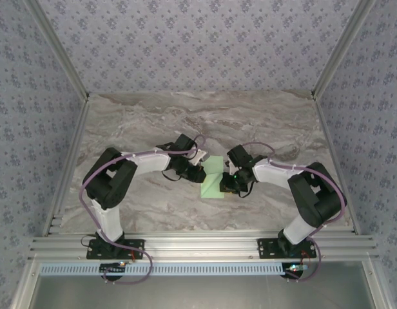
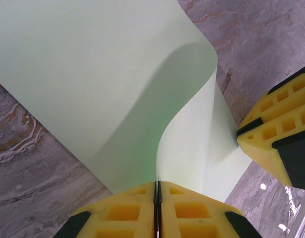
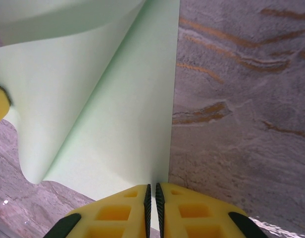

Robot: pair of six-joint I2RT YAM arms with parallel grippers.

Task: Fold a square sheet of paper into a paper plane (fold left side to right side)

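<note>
Jaws of the left gripper [image 2: 157, 192] are pressed together, pinching one edge of the green paper [image 2: 88, 74]. Jaws of the right gripper [image 3: 152, 192] are likewise almost closed, resting on the sheet beside its straight right-hand edge, low against the marble table [image 3: 231, 99]. From the left pinch the paper rises and bows over in a soft S-curve towards the other gripper, whose yellow tip touches the sheet in the left wrist view. In the overhead view the paper sits mid-table between the two grippers, part flat and part lifted. Judgement: the left-to-right fold is under way but not finished. The left side is raised and curled across, yet the bend is round and no sharp crease shows. The two edges are not yet laid together. Remaining, as far as can be told: match the edges, press the crease flat, then make every later fold. Nothing here has the pointed shape of a plane.
</note>
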